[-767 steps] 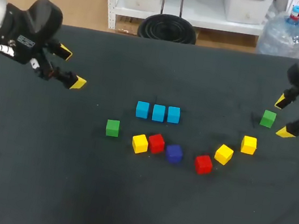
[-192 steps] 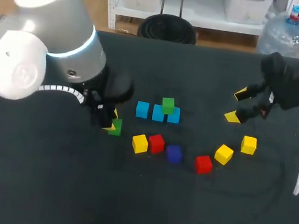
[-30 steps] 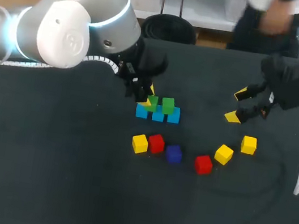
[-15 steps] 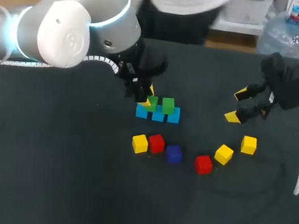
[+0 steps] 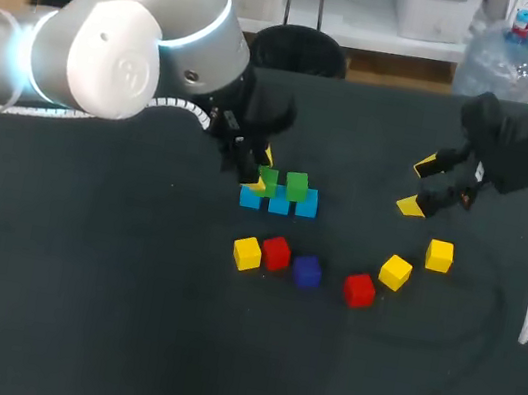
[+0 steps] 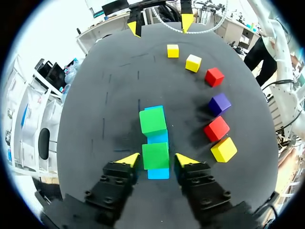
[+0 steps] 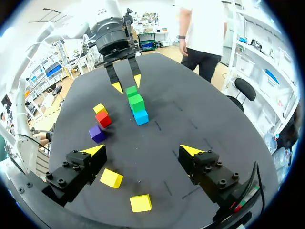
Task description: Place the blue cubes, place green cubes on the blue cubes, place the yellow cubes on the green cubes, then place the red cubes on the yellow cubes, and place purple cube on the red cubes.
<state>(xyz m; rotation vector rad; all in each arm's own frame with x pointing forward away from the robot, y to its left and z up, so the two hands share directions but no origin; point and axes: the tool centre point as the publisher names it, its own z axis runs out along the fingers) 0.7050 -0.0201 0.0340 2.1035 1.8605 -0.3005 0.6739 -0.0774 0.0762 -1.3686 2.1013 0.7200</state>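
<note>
A robotics lab: robot arms [image 5: 114, 61] flank a black table [image 5: 70, 327].

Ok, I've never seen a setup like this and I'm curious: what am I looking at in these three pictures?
Two robot arms work at a black table. One camera looks down from above; the two round pictures come from a camera on each wrist. The left gripper straddles a green cube resting on a row of blue cubes, beside a second green cube; whether it grips, I cannot tell. The right gripper is open and empty. Loose yellow cubes, red cubes and a purple cube lie nearby.
</note>
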